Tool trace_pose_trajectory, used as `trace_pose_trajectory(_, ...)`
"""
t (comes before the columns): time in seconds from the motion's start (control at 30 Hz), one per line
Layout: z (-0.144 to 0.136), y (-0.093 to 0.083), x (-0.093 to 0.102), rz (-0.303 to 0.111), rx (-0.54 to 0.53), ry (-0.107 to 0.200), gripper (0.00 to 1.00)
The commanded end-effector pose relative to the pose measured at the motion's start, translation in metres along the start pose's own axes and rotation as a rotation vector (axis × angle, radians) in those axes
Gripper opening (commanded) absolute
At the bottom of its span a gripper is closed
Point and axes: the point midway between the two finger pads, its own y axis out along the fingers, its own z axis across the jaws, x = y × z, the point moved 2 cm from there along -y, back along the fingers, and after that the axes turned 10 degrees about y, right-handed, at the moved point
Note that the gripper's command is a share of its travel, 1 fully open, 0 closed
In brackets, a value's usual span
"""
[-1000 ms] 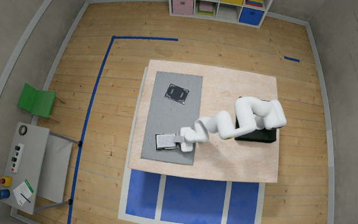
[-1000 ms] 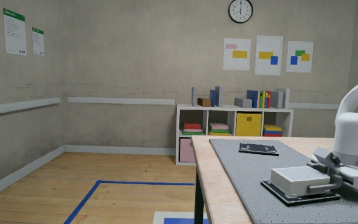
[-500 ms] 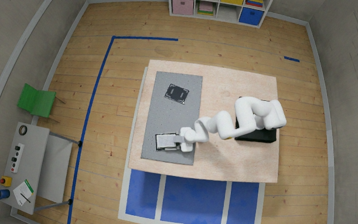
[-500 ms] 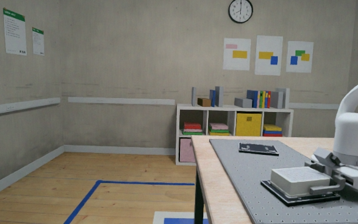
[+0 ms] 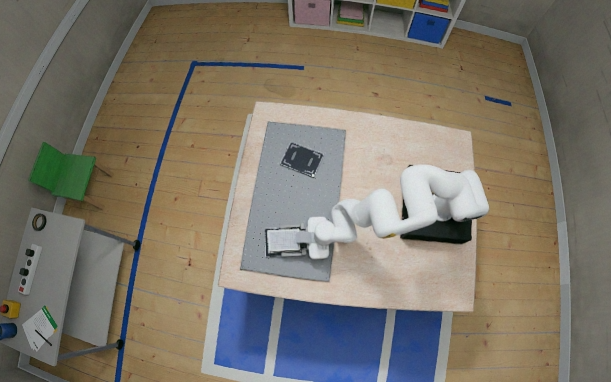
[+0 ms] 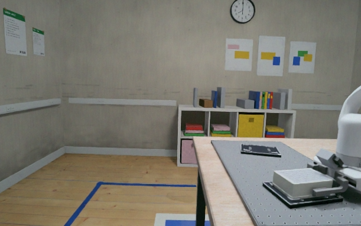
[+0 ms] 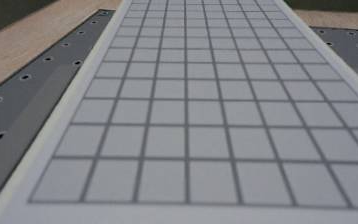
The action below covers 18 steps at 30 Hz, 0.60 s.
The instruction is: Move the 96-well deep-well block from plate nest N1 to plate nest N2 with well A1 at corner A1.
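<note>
The white deep-well block (image 5: 282, 241) (image 6: 302, 183) (image 7: 187, 110) sits in the nest N2 (image 6: 316, 202), the left one from the arm's base. It looks level, its base inside the nest's outline. The cut-off corner and the A1 mark cannot be made out, so its orientation is unclear. The nest N1 (image 5: 302, 159) (image 6: 260, 150) is empty. My gripper (image 5: 290, 241) (image 6: 312, 178) is slightly open, one finger along each long side of the block, low at its arm-side end. One finger shows beside the block in the wrist view. The far finger is mostly hidden in the exterior view.
Both nests are on a grey perforated board (image 5: 296, 200) (image 6: 237, 165) on the wooden table (image 5: 391, 280). The arm (image 5: 381, 212) reaches across the table from its black base plate (image 5: 438, 232). A side table (image 5: 41, 280) stands apart, beyond a blue floor line.
</note>
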Motion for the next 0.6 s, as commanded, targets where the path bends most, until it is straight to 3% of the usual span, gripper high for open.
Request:
trace_pose_trajectory(0.0, 0.001, 0.001, 0.002, -0.004, 0.001, 0.003, 0.37)
trace_pose_trajectory(0.2, 0.001, 0.001, 0.002, -0.004, 0.001, 0.003, 0.37)
trace_pose_trajectory(0.57, 0.005, 0.001, 0.026, -0.004, 0.001, 0.003, 0.37)
